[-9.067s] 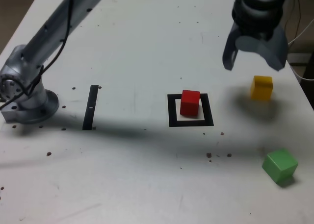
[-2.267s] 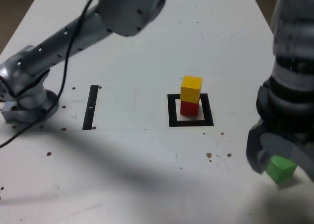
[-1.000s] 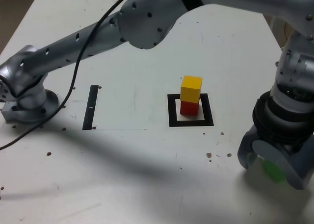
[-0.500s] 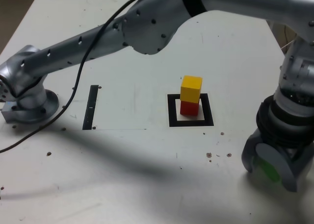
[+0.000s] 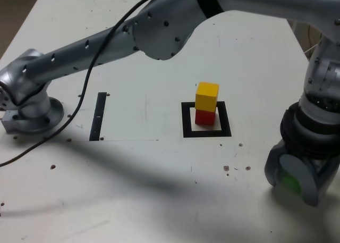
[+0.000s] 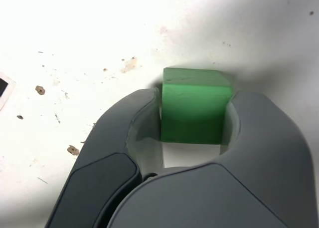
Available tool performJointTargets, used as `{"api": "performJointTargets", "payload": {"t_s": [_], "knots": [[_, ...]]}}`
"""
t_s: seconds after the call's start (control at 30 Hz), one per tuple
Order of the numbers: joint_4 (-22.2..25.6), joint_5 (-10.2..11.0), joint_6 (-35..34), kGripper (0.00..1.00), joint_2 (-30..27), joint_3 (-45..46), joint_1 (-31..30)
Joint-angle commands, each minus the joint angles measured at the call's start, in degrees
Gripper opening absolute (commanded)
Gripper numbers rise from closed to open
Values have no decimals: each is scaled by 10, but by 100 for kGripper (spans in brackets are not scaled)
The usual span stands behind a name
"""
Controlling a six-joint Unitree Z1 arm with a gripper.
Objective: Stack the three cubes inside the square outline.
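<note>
The green cube [image 6: 195,106] sits clamped between the fingers [image 6: 249,123], on the table [image 5: 159,200].

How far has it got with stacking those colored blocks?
Two are done: the yellow cube sits on the red cube inside the square outline. In hand: the gripper has its jaws against both sides of the green cube, which rests on the table. Left: lifting it onto the yellow one.

green cube [image 6: 195,106], yellow cube [image 5: 207,96], red cube [image 5: 204,117], black square outline [image 5: 186,122] with pale centre, white table [image 5: 159,57], grey jaws
</note>
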Motion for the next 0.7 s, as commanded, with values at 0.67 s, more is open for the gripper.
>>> {"api": "performJointTargets", "payload": {"t_s": [0.67], "knots": [[23,35,-36,30,-97,86,2]]}}
